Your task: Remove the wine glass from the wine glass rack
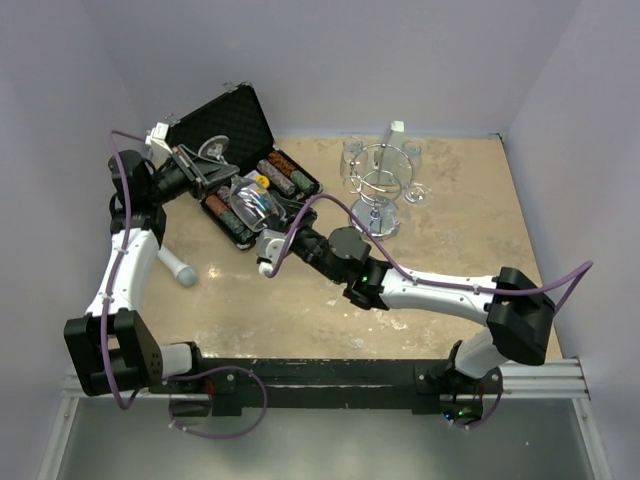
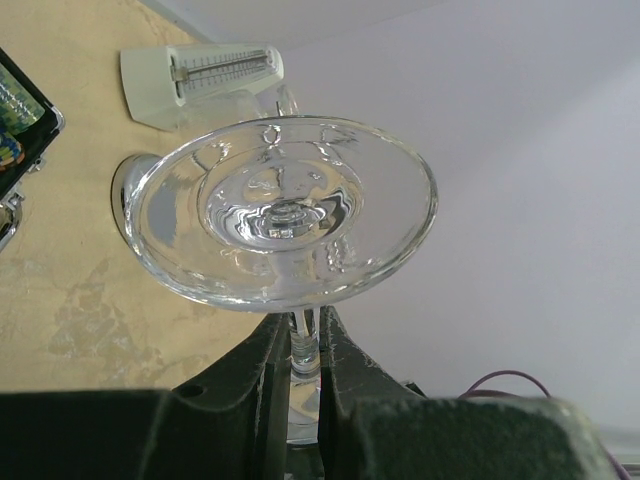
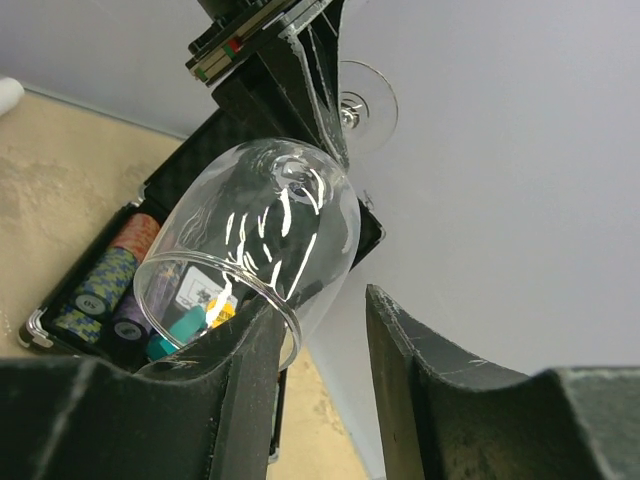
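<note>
One wine glass is off the wine glass rack and up in the air over an open black case at the back left of the bench. Left fingers are pinching the stem. The foot faces that wrist cam and looks big, but the bench and wall show through it.

Right fingers are spread, with bare wall showing in the gap. The bowl's rim sits right at the inner edge of one of them, and I honestly can't tell if it's touching. Rows of poker chips show through the glass, a bit distorted.

The rack stands well apart to the right with other glasses hanging on it, hard to count from above. A white metronome sits behind it, partly hidden.
</note>
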